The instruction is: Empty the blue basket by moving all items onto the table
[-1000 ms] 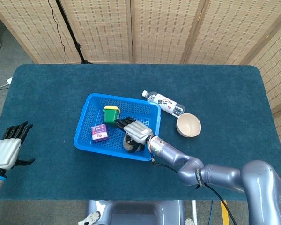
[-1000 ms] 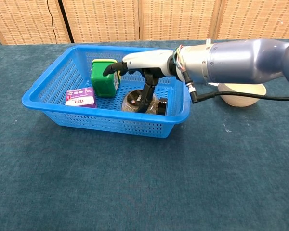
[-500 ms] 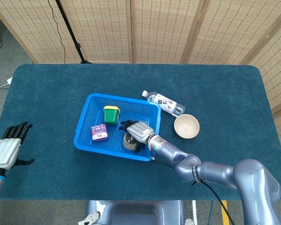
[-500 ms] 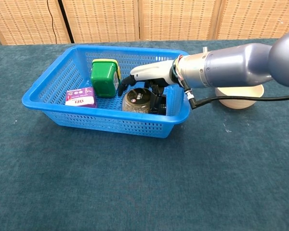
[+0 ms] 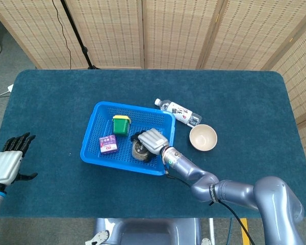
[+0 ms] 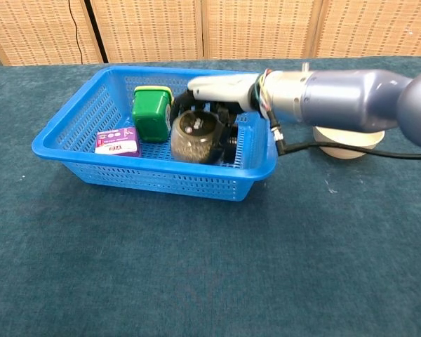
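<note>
Raised above the near left corner of the dark blue carpeted table (image 5: 245, 97), the left hand (image 5: 6, 162) holds nothing, its black fingers spread apart and pointing away from the robot; only the head view shows it. Further in, the silver right arm (image 6: 351, 98) reaches from the right over the near right rim of the blue perforated plastic basket (image 6: 91, 172), and the right hand (image 6: 214, 105) is wrapped around a round dark jar with a grey lid (image 6: 196, 135), its white back on top and dark fingers curled down along the jar's far and right sides. In the chest view the jar is tipped with its lid pointing right and appears raised off the basket floor, though it sits inside the basket walls. Left of the jar, near the basket's front wall, lies a small purple and white box (image 6: 117, 141). Behind that box and just beside the jar lies a green container with a yellow lid (image 6: 152, 113), on its side against the middle of the basket. Outside the basket, to its right, a cream round bowl (image 5: 203, 137) sits upright on the table, partly hidden by the arm in the chest view. Beyond the bowl and close to the basket's far right corner, a clear plastic bottle with a white label (image 5: 178, 112) lies on its side.
</note>
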Robot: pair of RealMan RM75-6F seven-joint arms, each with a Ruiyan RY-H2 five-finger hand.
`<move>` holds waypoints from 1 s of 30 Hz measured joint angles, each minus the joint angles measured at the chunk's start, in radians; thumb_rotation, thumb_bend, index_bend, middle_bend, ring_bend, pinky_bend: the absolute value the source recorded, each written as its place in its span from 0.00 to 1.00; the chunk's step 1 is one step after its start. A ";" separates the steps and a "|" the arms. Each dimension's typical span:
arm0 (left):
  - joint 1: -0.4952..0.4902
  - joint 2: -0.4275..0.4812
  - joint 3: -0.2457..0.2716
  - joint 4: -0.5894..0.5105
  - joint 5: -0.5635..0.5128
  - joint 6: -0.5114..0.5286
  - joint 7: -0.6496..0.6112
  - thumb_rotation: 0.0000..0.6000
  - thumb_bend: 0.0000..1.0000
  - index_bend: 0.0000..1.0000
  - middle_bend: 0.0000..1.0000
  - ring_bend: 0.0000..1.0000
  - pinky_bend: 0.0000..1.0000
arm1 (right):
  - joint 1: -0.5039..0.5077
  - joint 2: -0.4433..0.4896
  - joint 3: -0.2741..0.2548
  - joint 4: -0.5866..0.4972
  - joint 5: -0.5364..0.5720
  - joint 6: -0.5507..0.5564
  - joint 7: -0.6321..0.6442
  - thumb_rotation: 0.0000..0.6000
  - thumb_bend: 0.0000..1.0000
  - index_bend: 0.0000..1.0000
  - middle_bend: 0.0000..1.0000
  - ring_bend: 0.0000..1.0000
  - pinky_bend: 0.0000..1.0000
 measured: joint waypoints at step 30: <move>0.040 0.025 0.041 -0.031 0.138 0.070 -0.044 1.00 0.06 0.00 0.00 0.00 0.00 | -0.435 0.596 -0.097 -0.343 -0.238 0.285 0.234 1.00 0.48 0.60 0.57 0.52 0.61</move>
